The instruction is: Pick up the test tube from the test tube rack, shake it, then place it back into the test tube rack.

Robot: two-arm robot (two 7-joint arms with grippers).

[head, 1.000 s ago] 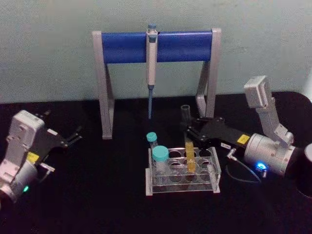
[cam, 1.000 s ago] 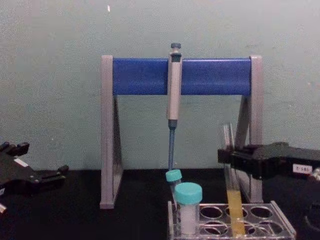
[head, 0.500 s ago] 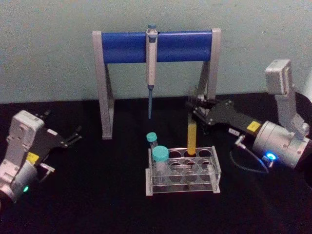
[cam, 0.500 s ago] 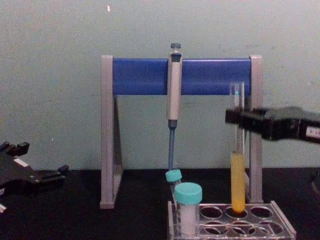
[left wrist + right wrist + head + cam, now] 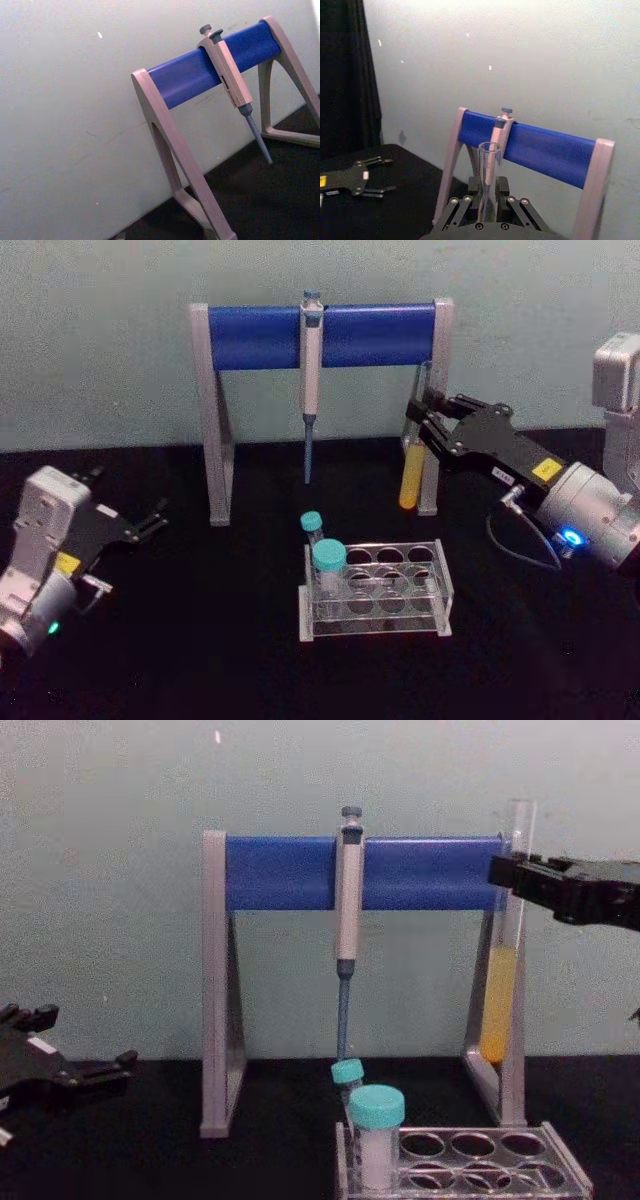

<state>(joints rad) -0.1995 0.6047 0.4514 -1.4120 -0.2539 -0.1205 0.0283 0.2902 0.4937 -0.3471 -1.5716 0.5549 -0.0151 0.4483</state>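
Lifted higher, the right pincer (image 5: 418,420) grips the one test tube (image 5: 409,480) near its top, fully clear of the single test tube rack (image 5: 443,590) and up beside the right leg of the one pipette stand (image 5: 250,336). By my judgement it is ready for shaking. Two teal-capped vials (image 5: 327,562) sit at the rack's left end, and one pipette (image 5: 311,360) hangs from the stand. Far left over the bench (image 5: 200,660), the left pincer (image 5: 148,520) is parked open.

Right gripper (image 5: 418,422) high at two o'clock, fingers clamped on the test tube (image 5: 408,485). Left gripper (image 5: 153,519) parked low at nine o'clock, fingers apart.
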